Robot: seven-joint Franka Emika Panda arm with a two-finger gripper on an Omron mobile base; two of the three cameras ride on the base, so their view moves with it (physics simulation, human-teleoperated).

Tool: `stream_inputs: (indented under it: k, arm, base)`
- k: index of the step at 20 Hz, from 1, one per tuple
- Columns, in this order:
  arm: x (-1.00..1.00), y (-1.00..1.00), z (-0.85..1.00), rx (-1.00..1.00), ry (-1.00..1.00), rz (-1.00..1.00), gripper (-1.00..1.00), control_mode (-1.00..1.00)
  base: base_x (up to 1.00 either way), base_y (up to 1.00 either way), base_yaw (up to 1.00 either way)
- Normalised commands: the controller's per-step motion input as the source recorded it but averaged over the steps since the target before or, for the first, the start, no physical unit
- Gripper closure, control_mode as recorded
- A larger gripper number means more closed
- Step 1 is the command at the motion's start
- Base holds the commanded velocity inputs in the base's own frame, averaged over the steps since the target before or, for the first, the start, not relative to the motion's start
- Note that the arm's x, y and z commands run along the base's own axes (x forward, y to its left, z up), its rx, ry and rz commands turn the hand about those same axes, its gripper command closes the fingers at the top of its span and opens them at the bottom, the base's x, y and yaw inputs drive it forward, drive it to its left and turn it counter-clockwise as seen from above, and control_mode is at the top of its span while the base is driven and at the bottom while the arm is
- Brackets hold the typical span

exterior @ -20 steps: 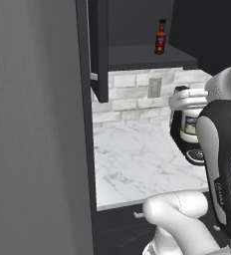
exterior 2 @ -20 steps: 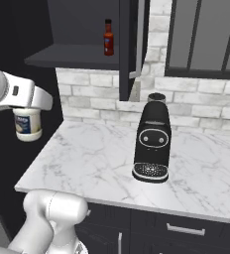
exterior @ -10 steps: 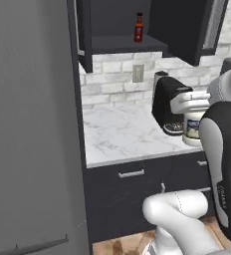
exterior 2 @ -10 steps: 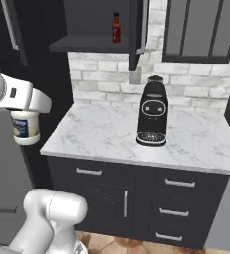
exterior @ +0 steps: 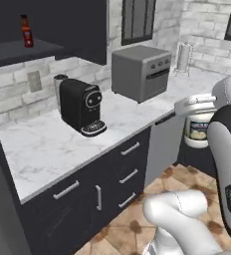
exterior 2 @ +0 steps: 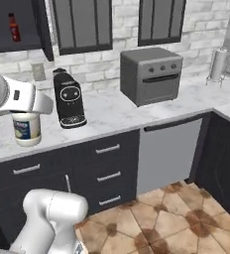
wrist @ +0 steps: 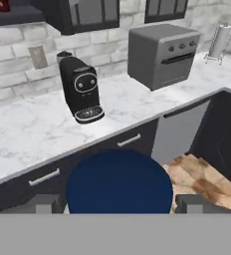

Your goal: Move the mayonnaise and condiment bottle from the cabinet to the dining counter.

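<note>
One task item, the mayonnaise (exterior: 197,130), is hanging in the fingers (wrist: 118,201), which are clamping it from both sides just under its dark navy lid (wrist: 119,182); the white jar with its blue label band is being carried in the air in front of the black drawers (exterior 2: 107,175), clear of the marble surface (exterior: 53,142). The condiment bottle (exterior: 26,31) is standing upright on the shelf of the open black cabinet (exterior: 23,50), well apart from the jar. A black coffee machine (exterior: 80,106) and a grey toaster oven (exterior: 140,72) are sitting on the surface below, with a paper-towel holder (exterior 2: 217,66) farther along.
</note>
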Motion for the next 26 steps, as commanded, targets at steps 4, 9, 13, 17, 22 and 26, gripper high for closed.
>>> stream_inputs:
  k: [4, 9, 13, 17, 22, 26]
  arm:
    - [0.00, 0.00, 0.00, 0.00, 0.00, 0.00, 1.00, 1.00]
    - [0.00, 0.00, 0.00, 0.00, 0.00, 0.00, 1.00, 1.00]
    - [0.00, 0.00, 0.00, 0.00, 0.00, 0.00, 1.00, 1.00]
    - [0.00, 0.00, 0.00, 0.00, 0.00, 0.00, 1.00, 1.00]
    - [0.00, 0.00, 0.00, 0.00, 0.00, 0.00, 1.00, 1.00]
    - [0.00, 0.00, 0.00, 0.00, 0.00, 0.00, 1.00, 1.00]
  base:
    - [0.00, 0.00, -1.00]
    - [0.00, -0.06, -1.00]
    - [0.00, -0.13, -1.00]
    - [0.00, -0.20, -1.00]
    - [0.00, -0.28, -0.98]
    - [0.00, -0.32, -0.97]
